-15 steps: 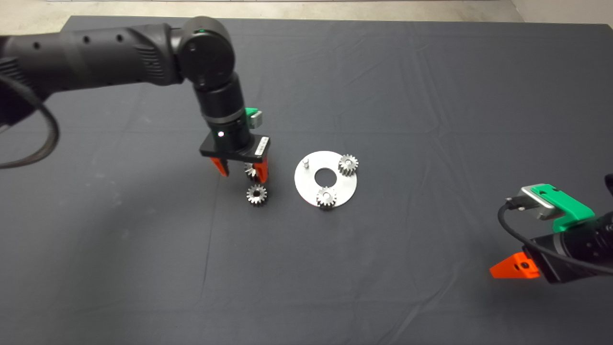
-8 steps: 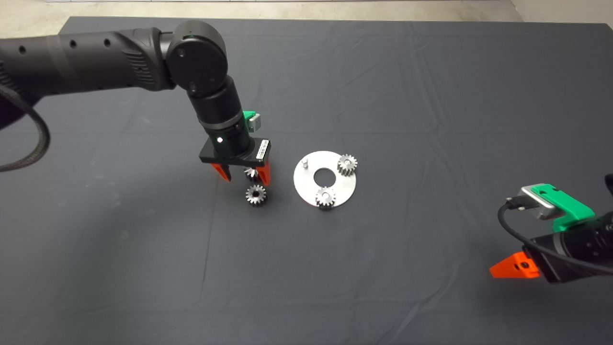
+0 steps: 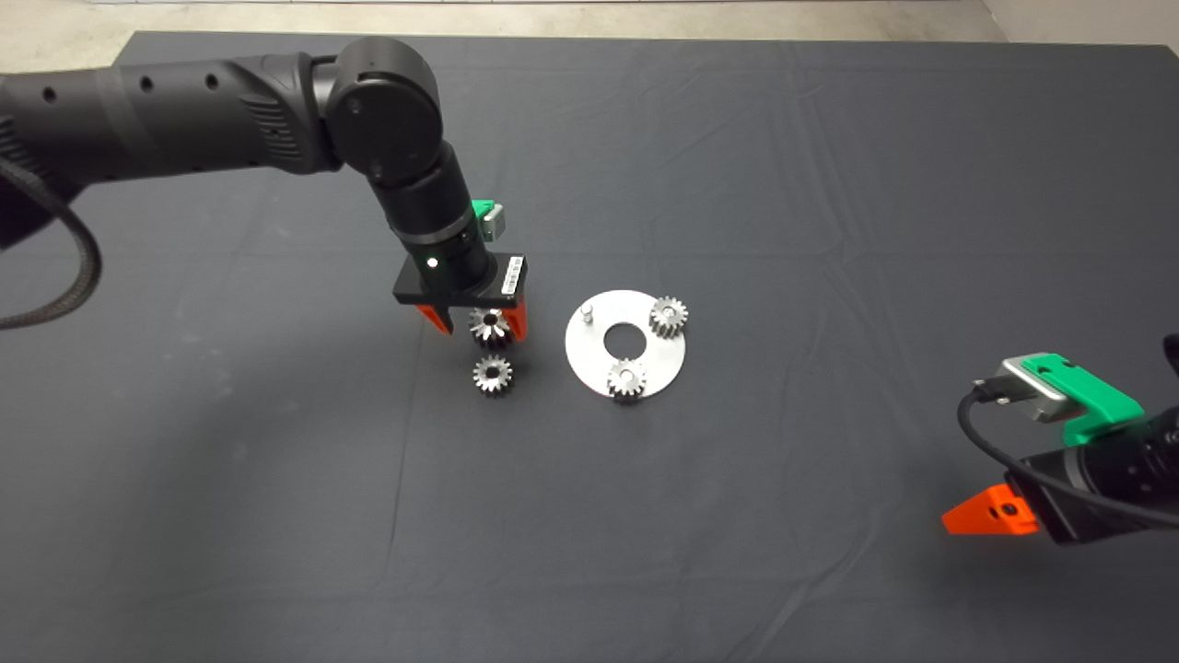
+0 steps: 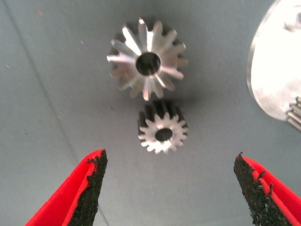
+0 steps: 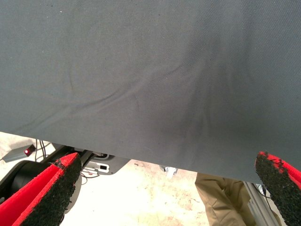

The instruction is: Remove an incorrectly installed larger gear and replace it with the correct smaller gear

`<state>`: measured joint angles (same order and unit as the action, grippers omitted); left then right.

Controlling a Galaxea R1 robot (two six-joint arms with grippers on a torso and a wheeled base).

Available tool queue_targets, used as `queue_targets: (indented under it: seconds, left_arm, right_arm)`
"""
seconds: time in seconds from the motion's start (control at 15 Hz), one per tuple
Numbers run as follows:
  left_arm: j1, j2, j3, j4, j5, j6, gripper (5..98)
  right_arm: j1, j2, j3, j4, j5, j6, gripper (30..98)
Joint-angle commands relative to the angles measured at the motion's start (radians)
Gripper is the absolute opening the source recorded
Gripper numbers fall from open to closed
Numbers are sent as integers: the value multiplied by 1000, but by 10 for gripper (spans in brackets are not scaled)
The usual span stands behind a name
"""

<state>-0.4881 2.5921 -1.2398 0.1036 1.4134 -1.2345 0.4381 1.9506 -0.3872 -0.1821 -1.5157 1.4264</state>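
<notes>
Left pincer [image 3: 479,330] hangs over the worktop [image 3: 829,184], released: fingers spread wide, nothing between the pads in the left wrist view [image 4: 170,156].

Smaller gear [image 3: 490,324] lies flat on the worktop under the gap between the fingers, a little ahead of the tips [image 4: 162,133]. Not gripped, no pad touching it.

Larger gear [image 3: 493,375] lies flat just beyond the smaller one, away from the pincer [image 4: 147,63]. The two sit close. Whether their teeth touch I cannot tell.

Round steel plate [image 3: 626,343] is off to the pincer's side, apart from both loose gears. It carries two small gears [image 3: 669,316] [image 3: 626,378] and one bare pin [image 3: 587,313].

Right pincer [image 3: 986,516] is parked well away, fingers apart [image 5: 167,160], worktop edge and floor in its view.

Judgement: the wrong gear looks to be off already, so the step in hand is the pick-up of the smaller gear.

To do it well:
- Centre the fingers on the smaller gear first. It sits slightly ahead of the tips.
- Come straight down so the pads meet the toothed rim, not the top face.
- Keep the fingers clear of the larger gear, which a nudge could push into the smaller one.
- Clench on opposite sides and keep the gear level, bore vertical, ready for the bare pin.
</notes>
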Motion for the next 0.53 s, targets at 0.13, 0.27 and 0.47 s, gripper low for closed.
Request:
queue_targets:
  seconds: [0.13,0.27,0.47]
  left_arm:
    - [16,-6,4,64,4,-37,681]
    - [20,-6,1,77,4,-37,681]
    - [29,-8,1,84,4,-37,681]
  right_arm:
    - [18,-3,1,27,3,0,978]
    - [18,-3,2,27,3,0,978]
    - [18,-3,1,27,3,0,978]
